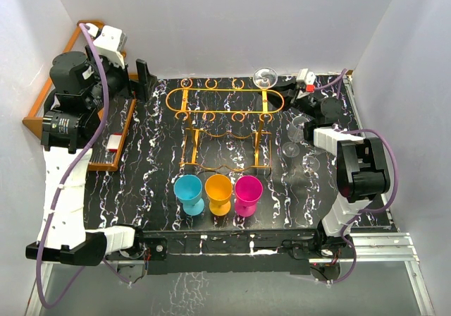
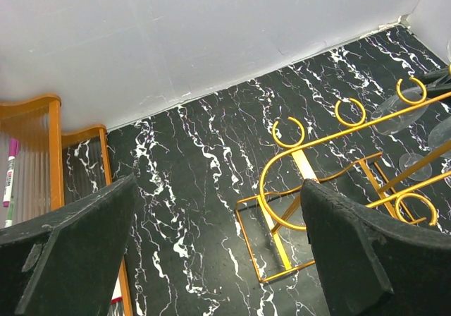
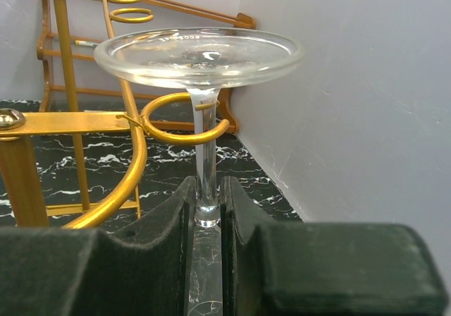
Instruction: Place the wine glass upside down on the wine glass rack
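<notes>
The wine glass (image 3: 197, 51) is hanging upside down, its stem threading the end ring of the wine glass rack (image 3: 77, 122) and its foot sitting clear above it. The right gripper (image 3: 208, 189) is pinching the stem below. Letting go from this height may be jolting the glass out through the ring's gap, and a sideways tug may be tipping the light rack. The left gripper (image 2: 218, 224) is hovering with jaws spread, holding nothing. The black marbled table (image 1: 148, 161) is looking hard and slick, and the white walls (image 1: 232, 20) are crowding close.
</notes>
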You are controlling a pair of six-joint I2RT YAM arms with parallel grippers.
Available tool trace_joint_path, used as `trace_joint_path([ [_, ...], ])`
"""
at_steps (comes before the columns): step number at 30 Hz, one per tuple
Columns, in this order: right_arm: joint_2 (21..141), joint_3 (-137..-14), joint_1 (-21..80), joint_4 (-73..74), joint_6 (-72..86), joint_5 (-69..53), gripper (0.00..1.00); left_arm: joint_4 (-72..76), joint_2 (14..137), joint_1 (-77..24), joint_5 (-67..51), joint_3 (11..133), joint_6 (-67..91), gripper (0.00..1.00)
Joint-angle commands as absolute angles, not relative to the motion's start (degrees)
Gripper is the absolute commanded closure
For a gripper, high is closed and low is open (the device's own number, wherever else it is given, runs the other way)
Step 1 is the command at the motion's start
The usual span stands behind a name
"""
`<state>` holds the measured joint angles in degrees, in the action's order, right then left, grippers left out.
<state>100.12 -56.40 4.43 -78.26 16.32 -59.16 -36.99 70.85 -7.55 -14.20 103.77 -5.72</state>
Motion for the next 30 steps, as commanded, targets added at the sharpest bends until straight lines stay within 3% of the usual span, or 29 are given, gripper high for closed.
trace_joint_path([
  [1,98.98,-55.1,4.54,-84.57,14.85,-60.5,0.9,-35.65,70.52,-6.95,-14.33,103.36,-4.92,0.03],
  [5,99.66,-56.11,4.57,-84.63,14.19,-62.22,0.87,-35.56,70.58,-6.84,-14.4,103.45,-4.71,0.03],
  [8,99.67,-56.79,4.49,-84.19,13.92,-62.44,0.77,-35.52,70.66,-6.69,-14.54,103.54,-4.45,0.03],
  [12,101.25,-57.06,4.52,-83.3,13.08,-62.07,0.75,-35.52,70.6,-6.44,-14.67,103.37,-4.35,0.03],
  [15,101.29,-57.36,4.3,-82.52,12.07,-62.14,0.66,-35.45,70.6,-6.33,-14.83,103.36,-4.35,0.03],
  [22,101.71,-58.4,3.1,-81.57,11.32,-62.68,0.61,-35.34,70.58,-6.16,-15.12,103.14,-4.05,0.03],
  [25,101.9,-58.61,2.34,-81.03,10.71,-62.57,0.52,-35.29,70.58,-6.08,-15.2,103.01,-3.9,0.03],
  [30,102.25,-58.97,0.62,-80.26,10.0,-61.79,0.5,-35.25,70.45,-5.91,-15.42,102.71,-3.82,0.03],
])
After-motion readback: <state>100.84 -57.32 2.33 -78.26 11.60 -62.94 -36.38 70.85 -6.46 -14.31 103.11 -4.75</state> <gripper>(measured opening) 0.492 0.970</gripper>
